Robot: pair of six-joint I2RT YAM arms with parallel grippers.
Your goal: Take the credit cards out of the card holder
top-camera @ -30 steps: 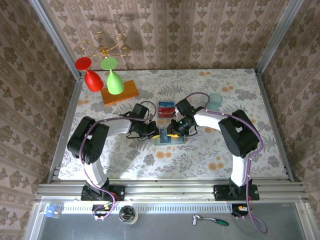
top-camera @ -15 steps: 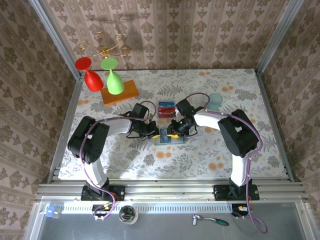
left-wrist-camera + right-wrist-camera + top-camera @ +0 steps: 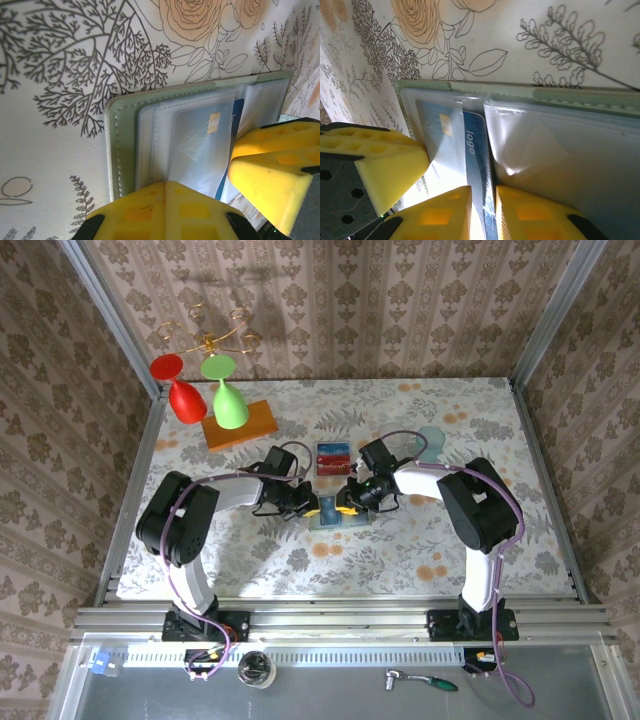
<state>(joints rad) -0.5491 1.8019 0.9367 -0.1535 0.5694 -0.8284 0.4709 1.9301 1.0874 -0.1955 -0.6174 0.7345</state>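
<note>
Quick look at the setup: the pale sage-green folding card holder is lying open flat on the floral-patterned worktop, pretty much dead centre, with both arms reaching in from either side.

The left claw comes in from the holder's left. In its wrist view the yellow fingers look pressed together, tips down on the holder's clear plastic sleeves.

The right claw sits on the other side, and its wrist view shows it best. Its two yellow fingers are parted around the edge of a thin blue plastic card with "logo" printed on it. That card is poking out between two sleeves, most of it inside the holder.

Another small rectangular card, red and blue, lies flat on the worktop just behind the holder, apart from it.

Further back there's an orange wooden block and a translucent teal cup off to the right.
</note>
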